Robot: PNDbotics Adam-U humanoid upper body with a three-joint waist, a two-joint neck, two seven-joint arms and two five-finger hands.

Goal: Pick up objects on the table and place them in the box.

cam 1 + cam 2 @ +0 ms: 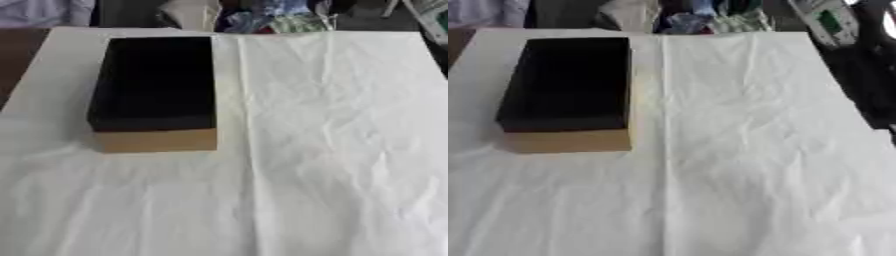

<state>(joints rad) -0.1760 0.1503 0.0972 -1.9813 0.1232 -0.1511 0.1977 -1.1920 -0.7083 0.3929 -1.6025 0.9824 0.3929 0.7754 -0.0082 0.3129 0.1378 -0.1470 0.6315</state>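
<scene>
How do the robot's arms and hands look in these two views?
Part of the right arm, white and black with a green part, shows at the upper right; the left arm and both hands are out of view, so their look cannot be told. The box, with its dark inside and tan front wall, and the white cloth on the table are visible.

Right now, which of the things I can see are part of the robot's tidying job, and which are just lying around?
Part of the job:
- the long open cardboard box with a dark inside and tan outer wall, on the left of the table
- no loose objects to pick up show on the cloth

Just there:
- the wrinkled white cloth covering the table
- the blurred clutter of fabrics beyond the far edge

Neither robot hand shows.
</scene>
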